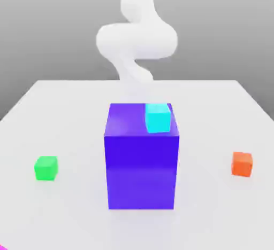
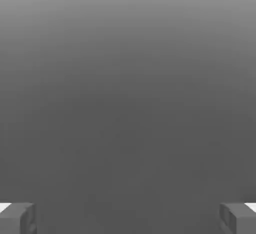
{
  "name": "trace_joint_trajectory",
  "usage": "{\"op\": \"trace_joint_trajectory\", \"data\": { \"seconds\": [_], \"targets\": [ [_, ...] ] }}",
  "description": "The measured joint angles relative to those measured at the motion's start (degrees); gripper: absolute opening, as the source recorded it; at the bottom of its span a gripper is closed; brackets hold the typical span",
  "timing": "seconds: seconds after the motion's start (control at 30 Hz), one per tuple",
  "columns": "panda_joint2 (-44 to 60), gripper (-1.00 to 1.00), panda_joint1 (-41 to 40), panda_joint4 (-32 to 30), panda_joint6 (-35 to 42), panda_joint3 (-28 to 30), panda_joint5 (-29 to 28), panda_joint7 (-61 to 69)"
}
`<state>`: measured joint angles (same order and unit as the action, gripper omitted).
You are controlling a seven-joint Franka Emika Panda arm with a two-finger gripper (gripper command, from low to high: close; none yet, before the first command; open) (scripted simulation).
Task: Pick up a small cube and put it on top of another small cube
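A small green cube (image 1: 46, 168) sits on the white table at the exterior view's left. A small orange-red cube (image 1: 242, 164) sits at the exterior view's right. A small cyan cube (image 1: 158, 118) rests on top of a large blue-purple block (image 1: 141, 163), at its near right corner. My white arm (image 1: 136, 38) curls above and behind the block. In the hand view my gripper (image 2: 128, 218) is open, its grey fingertips (image 2: 17, 217) set far apart with nothing between them, facing a plain grey background.
The large block stands in the middle of the white table (image 1: 69, 115), between the green and orange-red cubes. A sliver of something magenta (image 1: 2, 246) shows at the table's near corner on the exterior view's left.
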<state>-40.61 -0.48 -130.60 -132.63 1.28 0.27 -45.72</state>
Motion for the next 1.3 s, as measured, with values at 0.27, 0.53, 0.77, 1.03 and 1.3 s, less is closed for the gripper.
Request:
{"op": "trace_joint_trajectory", "data": {
  "seconds": [0.27, 0.53, 0.77, 1.03, 1.3],
  "targets": [
    [16.9, 0.0, -1.5, 3.8, -2.8, 4.6, 1.5, 0.9],
    [33.5, 0.0, -3.7, 7.6, -5.5, 8.7, 4.7, 2.9],
    [48.2, 0.0, -7.7, 10.9, -7.7, 10.4, 8.0, 5.1],
    [64.9, 0.0, -12.3, 14.6, -10.4, 11.7, 10.8, 6.8],
    [78.8, -1.0, -15.7, 18.0, -16.9, 10.1, 13.6, 8.6]
  ]
}}
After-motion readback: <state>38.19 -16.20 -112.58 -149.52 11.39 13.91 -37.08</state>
